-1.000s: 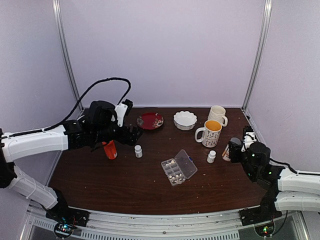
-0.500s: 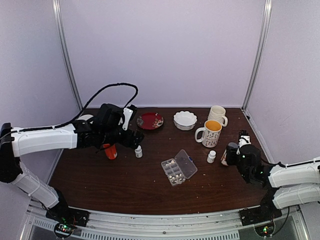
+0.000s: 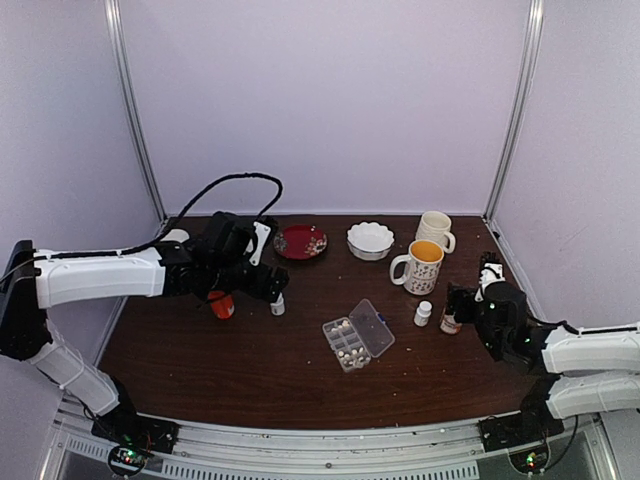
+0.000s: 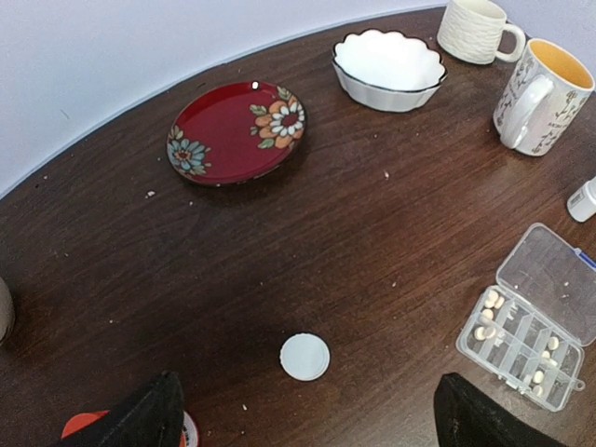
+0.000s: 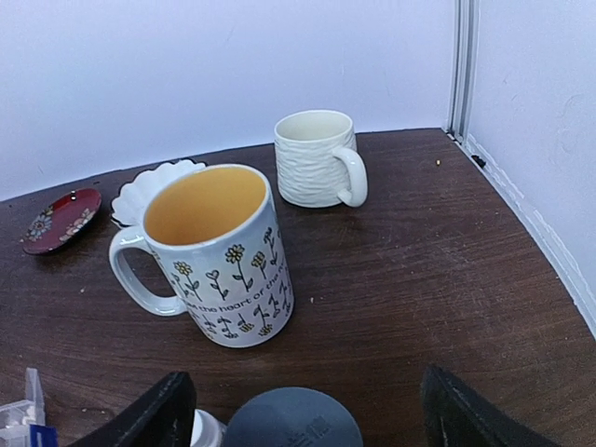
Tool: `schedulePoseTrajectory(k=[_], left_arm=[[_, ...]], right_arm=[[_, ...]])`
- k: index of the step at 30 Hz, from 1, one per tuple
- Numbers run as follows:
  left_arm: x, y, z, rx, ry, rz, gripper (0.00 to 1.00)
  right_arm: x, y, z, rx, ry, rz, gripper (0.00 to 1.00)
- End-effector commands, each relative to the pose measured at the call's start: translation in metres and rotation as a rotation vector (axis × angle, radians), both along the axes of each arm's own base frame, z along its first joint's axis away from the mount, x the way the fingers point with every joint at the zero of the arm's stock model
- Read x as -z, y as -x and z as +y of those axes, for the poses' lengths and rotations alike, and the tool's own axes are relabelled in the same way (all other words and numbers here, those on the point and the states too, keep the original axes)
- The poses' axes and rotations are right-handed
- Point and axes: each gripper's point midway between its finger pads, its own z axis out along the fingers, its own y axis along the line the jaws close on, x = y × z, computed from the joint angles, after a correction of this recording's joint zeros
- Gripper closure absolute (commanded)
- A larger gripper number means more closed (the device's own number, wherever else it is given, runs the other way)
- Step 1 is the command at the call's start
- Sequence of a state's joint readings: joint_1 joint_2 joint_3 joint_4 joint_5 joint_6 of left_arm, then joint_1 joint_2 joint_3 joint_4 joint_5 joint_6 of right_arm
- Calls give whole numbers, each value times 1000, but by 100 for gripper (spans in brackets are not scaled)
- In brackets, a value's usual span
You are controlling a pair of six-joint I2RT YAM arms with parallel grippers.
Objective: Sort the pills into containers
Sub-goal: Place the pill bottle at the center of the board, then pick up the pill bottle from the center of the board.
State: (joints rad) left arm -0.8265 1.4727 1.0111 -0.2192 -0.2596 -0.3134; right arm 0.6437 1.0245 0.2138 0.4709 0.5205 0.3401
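Right jaws widened; left arm (image 3: pixel 100 280) moved down.

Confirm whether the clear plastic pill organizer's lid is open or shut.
Open: the clear hinged lid lies flipped back beside the compartments, whitish pills exposed.

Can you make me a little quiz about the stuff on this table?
1. True or false: the organizer has its lid open.
2. Where are the pills? A in the bowl, B in the organizer, C on the plate.
3. What colour is the inside of the flowered mug?
Key: 1 true; 2 B; 3 yellow.
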Motion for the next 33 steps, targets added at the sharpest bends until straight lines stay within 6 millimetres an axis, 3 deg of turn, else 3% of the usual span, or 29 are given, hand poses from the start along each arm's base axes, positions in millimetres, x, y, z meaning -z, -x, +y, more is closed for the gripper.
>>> schedulePoseTrajectory(k=[1,4,8,12,15,21,23,25,33], left_arm=[[0,-11,3,-61,-5,26,6],[12,-15,7,-80,7,82,14],[30,-19,9,-80,-1,154,19],[42,-21,6,-59,-53,214,22],[47,-20,2,-38,-70,249,24],[56,-24,0,-40,-106,301,25],[63,-24,-1,-43,-124,328,29],[68,-24,0,-49,-144,354,31],[89,-25,1,-80,-183,412,36]], right_arm=[[-24,0,3,-23,9,4,10],[-36,6,3,-51,29,14,1],[-46,15,-5,-40,52,59,0],[-58,25,7,-126,45,164,0],[-71,30,1,-97,16,187,0],[-76,42,18,-249,-28,131,2],[-72,41,24,-266,-23,172,11],[-67,39,27,-270,1,218,13],[-70,33,33,-281,2,214,13]])
